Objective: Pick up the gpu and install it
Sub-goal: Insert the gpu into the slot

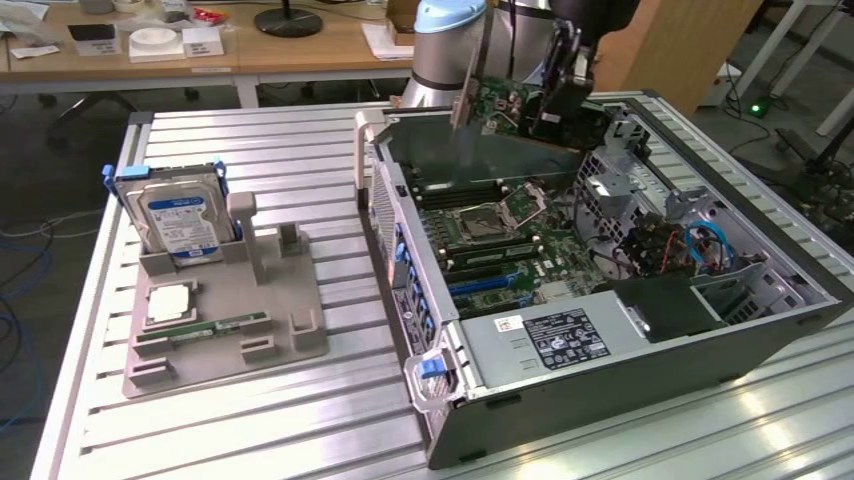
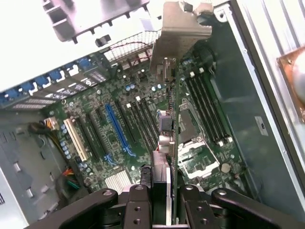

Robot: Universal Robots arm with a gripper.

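Observation:
The gpu (image 1: 497,103) hangs in the air over the far end of the open computer case (image 1: 400,230), with my gripper (image 1: 551,108) shut on it. In the wrist view the gpu (image 2: 172,114) is edge-on, a thin green board with its silver end bracket (image 2: 178,33) farthest from me. My gripper (image 2: 166,198) clamps the card's near end between its black fingers (image 2: 137,206). Below the card lies the motherboard (image 2: 95,95) with its long blue slot (image 2: 117,126) and black slots beside it; the card is apart from them.
On the exterior view's left a grey holder (image 1: 287,330) carries a silver hard drive with a blue label (image 1: 180,215), a narrow green memory stick (image 1: 214,328) and a pale square chip (image 1: 171,300). The case holds a power supply (image 1: 561,335), cables (image 1: 694,245) and a drive cage (image 1: 621,170).

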